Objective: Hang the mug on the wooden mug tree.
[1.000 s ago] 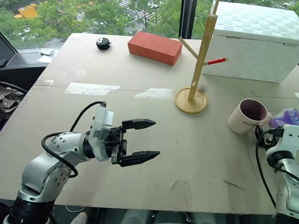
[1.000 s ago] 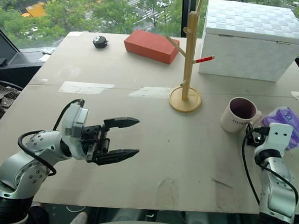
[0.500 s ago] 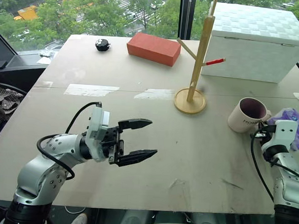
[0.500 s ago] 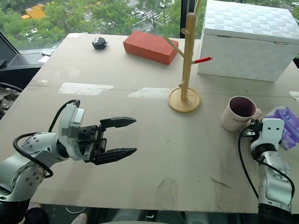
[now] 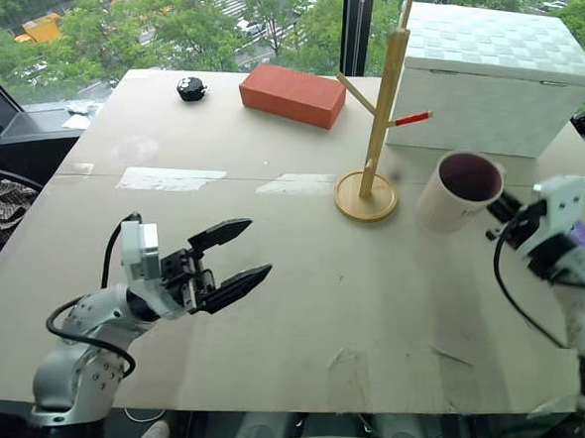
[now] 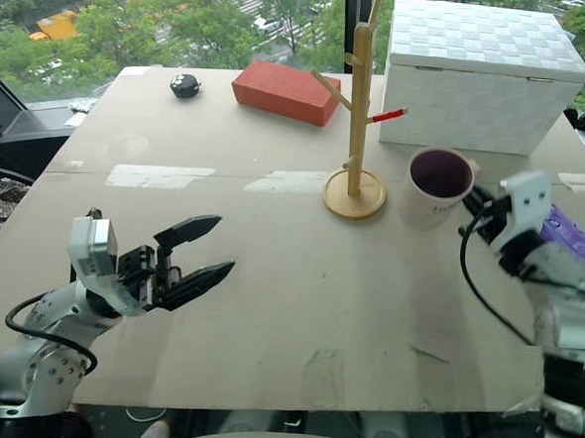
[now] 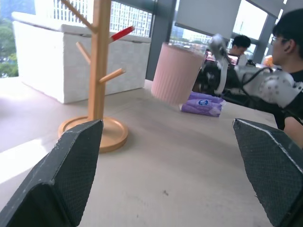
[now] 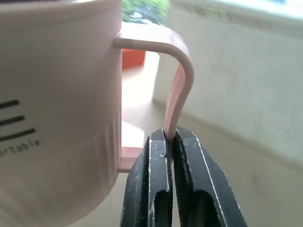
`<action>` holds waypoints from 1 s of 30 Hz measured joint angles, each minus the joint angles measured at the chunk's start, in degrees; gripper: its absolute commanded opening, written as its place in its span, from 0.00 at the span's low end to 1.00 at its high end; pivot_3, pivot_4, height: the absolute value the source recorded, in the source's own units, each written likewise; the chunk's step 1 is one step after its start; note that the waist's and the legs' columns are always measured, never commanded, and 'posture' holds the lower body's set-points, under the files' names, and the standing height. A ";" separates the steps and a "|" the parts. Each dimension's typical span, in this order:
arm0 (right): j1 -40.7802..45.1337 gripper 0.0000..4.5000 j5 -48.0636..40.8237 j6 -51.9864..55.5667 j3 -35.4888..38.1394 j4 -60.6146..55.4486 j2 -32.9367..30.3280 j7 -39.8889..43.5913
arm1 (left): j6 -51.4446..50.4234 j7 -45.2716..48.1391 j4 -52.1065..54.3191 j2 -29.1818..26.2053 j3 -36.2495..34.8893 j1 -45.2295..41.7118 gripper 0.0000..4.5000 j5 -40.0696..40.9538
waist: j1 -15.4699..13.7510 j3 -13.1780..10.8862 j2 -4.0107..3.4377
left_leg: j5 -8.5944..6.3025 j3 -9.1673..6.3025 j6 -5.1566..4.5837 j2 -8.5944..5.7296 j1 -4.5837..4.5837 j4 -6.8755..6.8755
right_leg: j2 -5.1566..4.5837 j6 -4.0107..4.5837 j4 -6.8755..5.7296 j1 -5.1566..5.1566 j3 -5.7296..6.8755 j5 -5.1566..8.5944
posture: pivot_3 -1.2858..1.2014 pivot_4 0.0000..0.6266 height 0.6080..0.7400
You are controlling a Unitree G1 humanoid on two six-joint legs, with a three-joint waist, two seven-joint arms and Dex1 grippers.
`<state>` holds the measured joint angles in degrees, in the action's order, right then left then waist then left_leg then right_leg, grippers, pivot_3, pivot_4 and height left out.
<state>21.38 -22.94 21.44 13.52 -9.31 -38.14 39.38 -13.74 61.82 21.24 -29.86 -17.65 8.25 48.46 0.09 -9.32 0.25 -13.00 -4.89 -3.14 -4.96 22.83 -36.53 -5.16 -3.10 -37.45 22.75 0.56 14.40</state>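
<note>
Mug (image 5: 457,189) (now aloft) over table (image 5: 299,279)

This is looking like an office or lab high up in a building: tall windows (image 5: 186,14) behind the tabletop (image 5: 299,269) are showing treetops and a street far below, and people (image 7: 289,56) are sitting at workstations in the background of the left wrist view.

Matt, probably plastic mug (image 5: 457,190), smooth light-wood mug tree (image 5: 381,110) (perhaps unvarnished), matt table (image 5: 367,293).
</note>
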 measured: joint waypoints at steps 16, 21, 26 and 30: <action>33.69 0.01 6.44 -4.74 -15.67 36.25 -2.00 23.23 | 0.74 -4.96 6.59 4.18 -2.45 6.54 1.00 3.53 | 0.47 -0.17 0.13 | 0.08 0.08 0.31 0.04 0.26 0.22 | -0.01 -0.05 0.67 0.11 -0.02 -0.27 | 0.52 0.24 1.00; 41.66 0.01 11.51 -7.13 -19.73 45.75 2.06 25.30 | 3.07 -6.84 8.65 6.22 -4.64 9.52 1.00 4.69 | 0.78 -0.17 0.12 | 0.11 0.15 0.36 0.09 0.85 0.16 | 0.08 0.04 0.54 0.81 -0.10 -0.38 | 0.52 0.24 1.00; 44.10 0.39 15.05 -10.97 -21.57 50.96 5.39 25.14 | 4.05 -7.33 9.18 6.30 -4.68 9.62 1.00 4.58 | 0.49 -0.17 0.12 | 0.12 0.13 0.37 0.09 0.89 0.12 | 0.09 0.05 0.50 0.82 -0.06 -0.40 | 0.52 0.24 1.00; 40.76 0.82 14.40 -11.28 -19.45 47.34 2.63 25.37 | 4.04 -9.67 9.24 6.11 -4.19 8.26 1.00 3.37 | -0.57 -0.16 0.14 | 0.12 0.12 0.37 0.07 0.97 0.07 | 0.08 0.03 0.55 0.83 -0.04 -0.41 | 0.52 0.24 1.00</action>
<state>62.15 -8.53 10.16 -5.93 38.03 -35.51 64.75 -9.70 52.15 30.47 -23.75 -21.84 16.51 51.83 -0.49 -9.49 0.39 -12.89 -4.77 -2.77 -4.89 23.80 -36.46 -5.08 -3.08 -36.90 23.58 0.51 13.98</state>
